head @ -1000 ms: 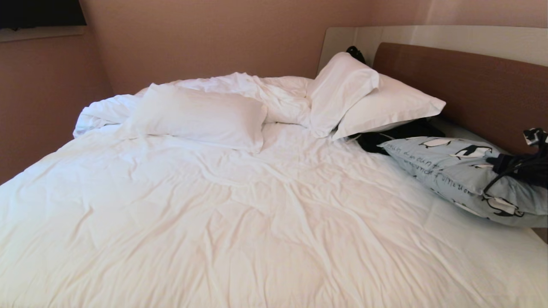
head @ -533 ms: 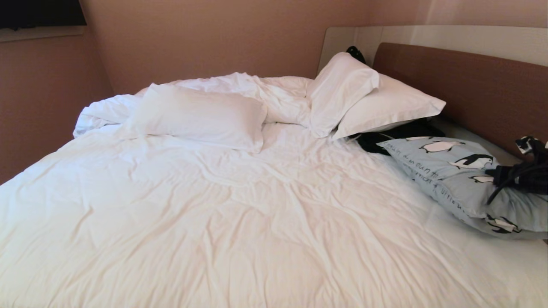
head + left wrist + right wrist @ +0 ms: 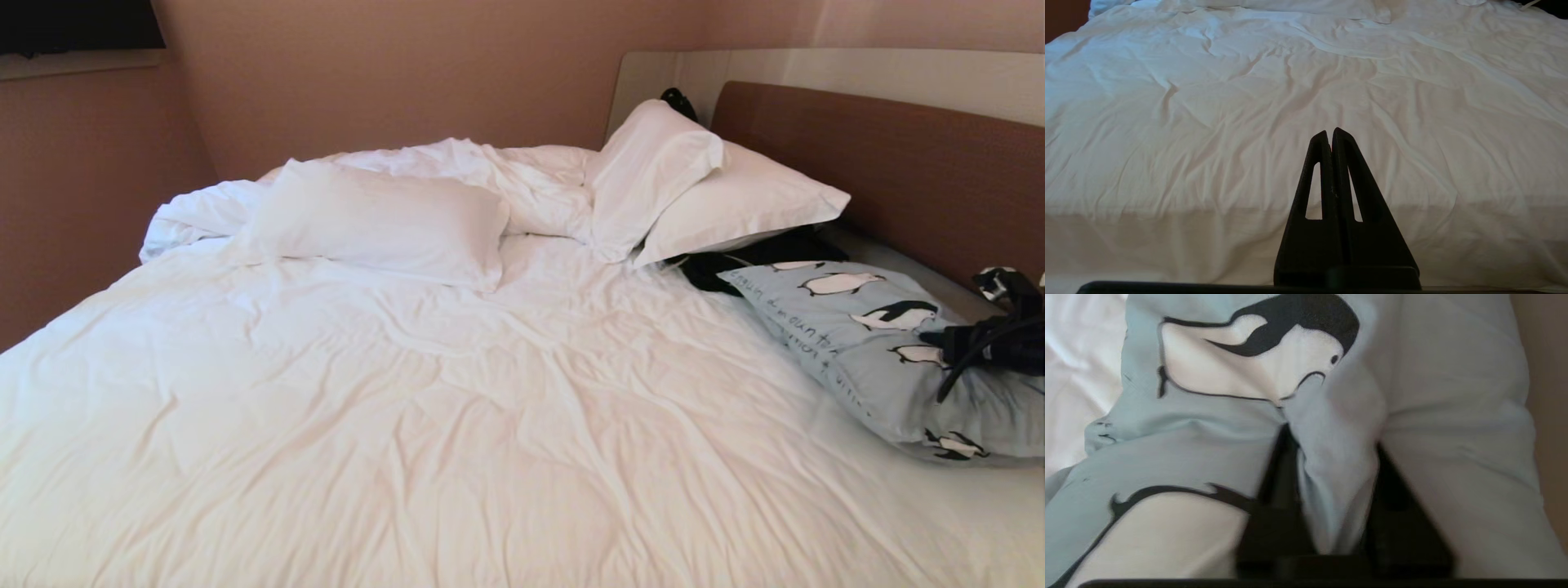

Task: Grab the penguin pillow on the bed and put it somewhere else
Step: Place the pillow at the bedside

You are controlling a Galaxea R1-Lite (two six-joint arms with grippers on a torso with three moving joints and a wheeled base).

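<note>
Since 1 s ago the penguin pillow (image 3: 873, 343) has sunk and flattened onto the bed (image 3: 457, 425), and the right gripper (image 3: 992, 347) has dropped with it, its wrist rolled over. Right wrist view: the 2 fingers (image 3: 1278, 486) stand apart with a fold of blue fabric between them – jaws easing off, but whether the fold is gripped or already free, cannot tell. Pillow lies directly under and ahead of the right gripper, long axis running from the gripper's spot away toward the white pillows (image 3: 694, 192), roughly parallel to the headboard (image 3: 898, 171), which sits just beyond the gripper on its far side. A dark garment (image 3: 735, 261) touches the pillow's far end. Left gripper (image 3: 1332, 136) is parked low at the foot edge, fingers pressed together, holding nothing, well apart from the pillow – right arm is the nearer by far. Open room: wide bare duvet to the gripper's left side; tight against the headboard and the mattress edge on the other. Judged: this reads as the put-down, release under way.
</note>
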